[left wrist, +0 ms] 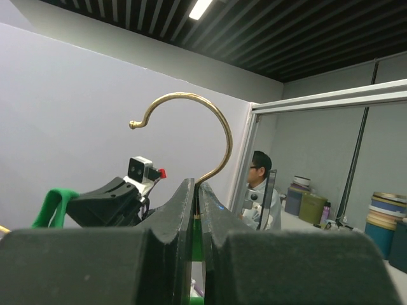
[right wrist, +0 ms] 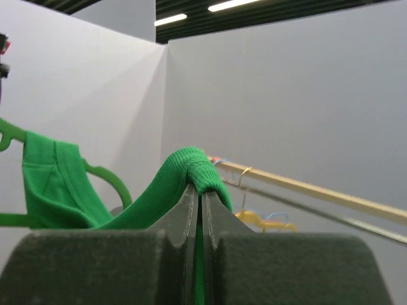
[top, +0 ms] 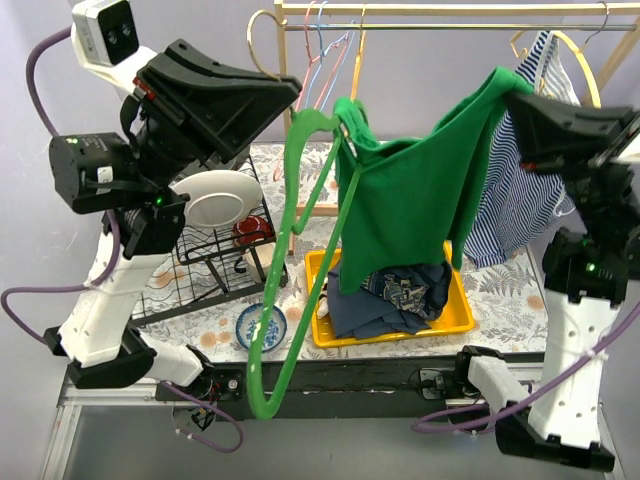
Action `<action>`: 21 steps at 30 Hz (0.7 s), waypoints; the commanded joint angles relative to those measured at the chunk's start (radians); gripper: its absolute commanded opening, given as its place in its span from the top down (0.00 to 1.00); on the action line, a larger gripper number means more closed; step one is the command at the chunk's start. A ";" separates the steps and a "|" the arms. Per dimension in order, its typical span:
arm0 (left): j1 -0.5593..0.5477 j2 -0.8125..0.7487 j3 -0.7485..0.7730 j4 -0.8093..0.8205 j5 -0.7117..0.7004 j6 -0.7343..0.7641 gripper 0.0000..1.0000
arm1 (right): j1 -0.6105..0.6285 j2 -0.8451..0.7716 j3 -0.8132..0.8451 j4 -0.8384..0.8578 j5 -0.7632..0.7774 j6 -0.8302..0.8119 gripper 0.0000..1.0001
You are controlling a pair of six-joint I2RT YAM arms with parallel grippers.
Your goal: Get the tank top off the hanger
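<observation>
Tank top (top: 410, 210) hangs vertical, hem down, strap in right pincer (right wrist: 201, 194).

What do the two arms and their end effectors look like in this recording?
The left arm and right arm have white shells with black joint housings, each showing a small green light. Purple cables loop along both. A white camera with dark lenses sits on the left wrist. The left end effector and right end effector are matte black and wedge-shaped.
</observation>
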State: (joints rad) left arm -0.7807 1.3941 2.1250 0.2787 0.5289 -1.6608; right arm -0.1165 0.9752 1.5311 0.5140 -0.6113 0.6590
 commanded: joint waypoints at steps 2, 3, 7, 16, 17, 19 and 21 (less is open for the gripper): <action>0.003 -0.104 -0.135 0.031 0.014 -0.025 1.00 | -0.002 -0.118 -0.216 -0.067 -0.091 0.085 0.99; 0.003 -0.118 -0.161 0.031 0.013 -0.022 1.00 | -0.002 -0.136 -0.289 -0.138 -0.091 0.080 0.99; 0.003 -0.188 -0.333 0.037 0.016 0.005 1.00 | -0.002 -0.228 -0.471 -0.179 -0.065 0.016 0.99; 0.003 -0.189 -0.476 0.037 0.085 0.070 1.00 | -0.002 -0.155 -0.525 -0.353 -0.012 -0.119 0.99; 0.003 -0.181 -0.470 0.046 0.094 0.056 1.00 | 0.000 -0.147 -0.494 -0.367 -0.015 -0.127 0.99; 0.003 -0.155 -0.459 0.053 0.130 0.038 1.00 | 0.005 -0.127 -0.457 -0.414 -0.031 -0.130 0.99; 0.003 -0.150 -0.476 0.073 0.158 0.024 1.00 | 0.015 -0.142 -0.454 -0.517 -0.068 -0.124 0.99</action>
State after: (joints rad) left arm -0.7807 1.2530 1.6279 0.2920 0.6167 -1.6157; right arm -0.1154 0.8520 1.0023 0.1051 -0.6552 0.5690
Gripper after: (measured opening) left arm 0.031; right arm 0.032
